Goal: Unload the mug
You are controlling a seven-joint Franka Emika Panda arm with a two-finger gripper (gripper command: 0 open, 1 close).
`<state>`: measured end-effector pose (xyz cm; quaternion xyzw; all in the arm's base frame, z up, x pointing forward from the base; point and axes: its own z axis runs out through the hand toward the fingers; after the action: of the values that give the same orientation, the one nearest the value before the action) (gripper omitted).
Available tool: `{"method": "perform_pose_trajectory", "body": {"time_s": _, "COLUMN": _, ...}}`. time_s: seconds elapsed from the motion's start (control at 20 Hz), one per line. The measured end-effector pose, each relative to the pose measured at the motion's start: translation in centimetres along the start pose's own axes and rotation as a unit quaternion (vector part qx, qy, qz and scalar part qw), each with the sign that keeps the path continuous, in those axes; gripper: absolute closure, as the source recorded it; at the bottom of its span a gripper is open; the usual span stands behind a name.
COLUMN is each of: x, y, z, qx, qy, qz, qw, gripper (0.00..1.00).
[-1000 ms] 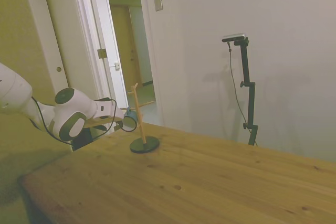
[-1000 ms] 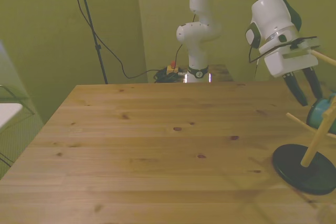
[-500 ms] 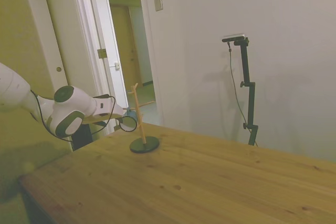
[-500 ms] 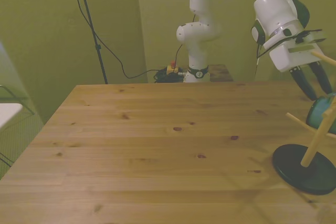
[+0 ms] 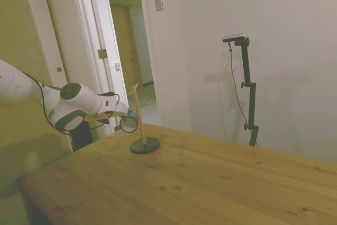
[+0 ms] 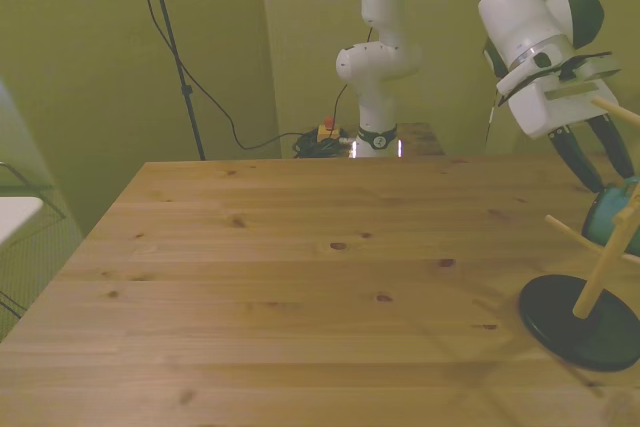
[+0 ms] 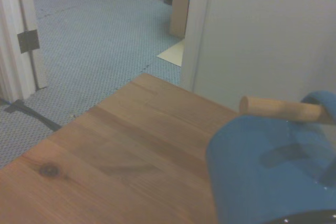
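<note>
1. The small teal enamel mug [image 6: 612,215] hangs by its loop handle on a slanted peg of the wooden peg stand with the round dark base [image 6: 580,319], clear of the wooden tabletop [image 6: 300,287]. In the front view the stand sits at about four o'clock on the tabletop, right at the frame's edge.
2. The white arm's two-finger hand [image 6: 598,159] is just above the mug at its eleven o'clock, its dark fingers [image 6: 566,155] apart and holding nothing.
3. As I judge it, the step in hand is the approach. The spread fingers should straddle the mug's wall or rim, not the peg, whose tip [image 7: 273,108] pokes out just above the mug body in the wrist view.
4. Close only once a finger is on each side; a glancing touch would likely swing the mug.
5. Then draw it out along the peg's own line, up and off the tip; pulling sideways could tip the light stand.
</note>
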<state>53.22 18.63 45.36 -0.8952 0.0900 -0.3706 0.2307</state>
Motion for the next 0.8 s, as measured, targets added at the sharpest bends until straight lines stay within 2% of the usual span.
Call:
{"method": "perform_pose_trajectory", "body": {"time_s": 0.3, "x": -0.2, "y": 2.3, "z": 0.6, "qx": 0.001, "qy": -0.013, "qz": 0.0, "qw": 0.9999, "gripper": 0.0}}
{"method": "perform_pose_trajectory", "body": {"time_s": 0.6, "x": 0.0, "y": 2.1, "z": 1.4, "qx": 0.041, "qy": -0.023, "qz": -0.037, "qw": 0.9982, "gripper": 0.0}}
{"method": "perform_pose_trajectory", "body": {"time_s": 0.8, "x": -0.8, "y": 3.0, "z": 2.0, "qx": 0.051, "qy": -0.027, "qz": -0.046, "qw": 0.9973, "gripper": 0.0}}
